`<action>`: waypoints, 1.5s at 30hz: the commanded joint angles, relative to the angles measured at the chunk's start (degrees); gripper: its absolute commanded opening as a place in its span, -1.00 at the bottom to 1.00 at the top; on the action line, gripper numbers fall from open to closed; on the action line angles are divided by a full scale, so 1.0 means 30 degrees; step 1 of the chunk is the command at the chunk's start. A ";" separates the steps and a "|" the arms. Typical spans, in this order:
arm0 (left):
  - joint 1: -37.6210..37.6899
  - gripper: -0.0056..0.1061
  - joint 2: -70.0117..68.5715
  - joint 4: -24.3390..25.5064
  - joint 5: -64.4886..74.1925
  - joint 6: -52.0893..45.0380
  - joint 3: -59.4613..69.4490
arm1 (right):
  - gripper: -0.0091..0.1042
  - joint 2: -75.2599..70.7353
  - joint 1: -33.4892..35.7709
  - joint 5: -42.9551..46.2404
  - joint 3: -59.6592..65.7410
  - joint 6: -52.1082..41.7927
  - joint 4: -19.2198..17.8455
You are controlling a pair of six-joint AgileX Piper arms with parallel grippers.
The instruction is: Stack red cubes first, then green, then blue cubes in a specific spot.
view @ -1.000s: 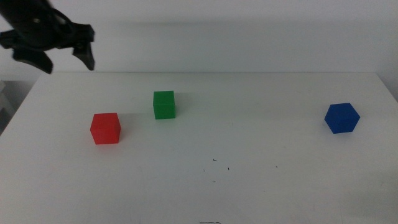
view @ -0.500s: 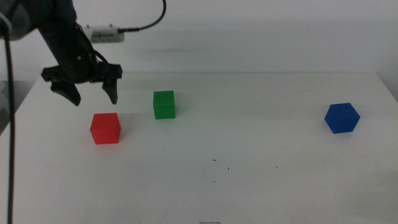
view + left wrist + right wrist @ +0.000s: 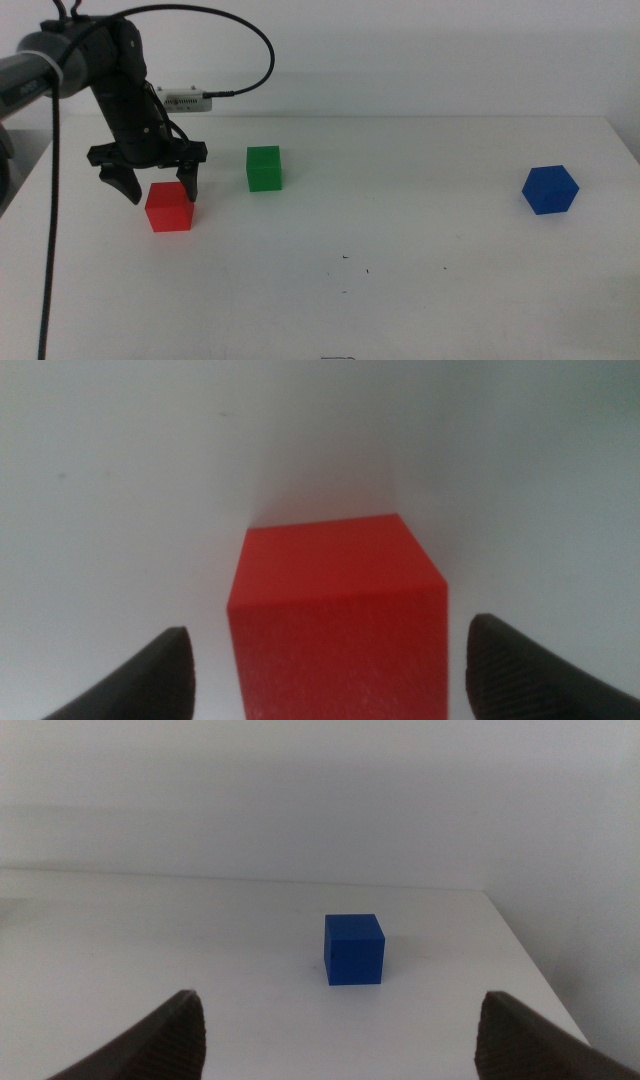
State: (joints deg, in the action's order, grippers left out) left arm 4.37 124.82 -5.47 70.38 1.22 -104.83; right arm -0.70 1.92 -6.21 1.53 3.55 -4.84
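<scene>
Three small solid cubes sit on the smooth white table (image 3: 420, 310), one of each colour, all the same size, with plain matte faces and crisp square edges. The red cube (image 3: 169, 206) stands at the table's left side, resting flat. The green cube (image 3: 264, 168) is just beside it, farther back and to the right, apart from it. The blue cube (image 3: 550, 190) lies well apart from both, near the right edge, turned so one corner faces forward. A few tiny dark specks (image 3: 354, 268) mark the bare tabletop in the middle, nearer the front.

The left gripper (image 3: 157, 189) hangs directly over the red cube, its two dark, finely textured jaws spread wide, one tip on each side of the cube's top and neither touching it. From the left wrist, the red cube (image 3: 338, 615) fills the gap between the jaws with white table showing on either side. A black cable loops from the arm.

From the right wrist, the right gripper (image 3: 340, 1040) has its jaws spread wide, with the blue cube (image 3: 354, 949) ahead, well clear of them.
</scene>
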 commanded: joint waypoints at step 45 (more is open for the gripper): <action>0.3774 -0.93 -0.8200 0.1933 0.0645 0.6125 0.5779 | 0.79 -0.0294 -0.0016 0.1428 -0.0199 -0.0096 -0.0226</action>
State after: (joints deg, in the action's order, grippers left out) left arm 14.50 104.39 0.00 70.20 17.15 -87.17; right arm -0.70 1.92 -6.21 1.53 3.55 -4.84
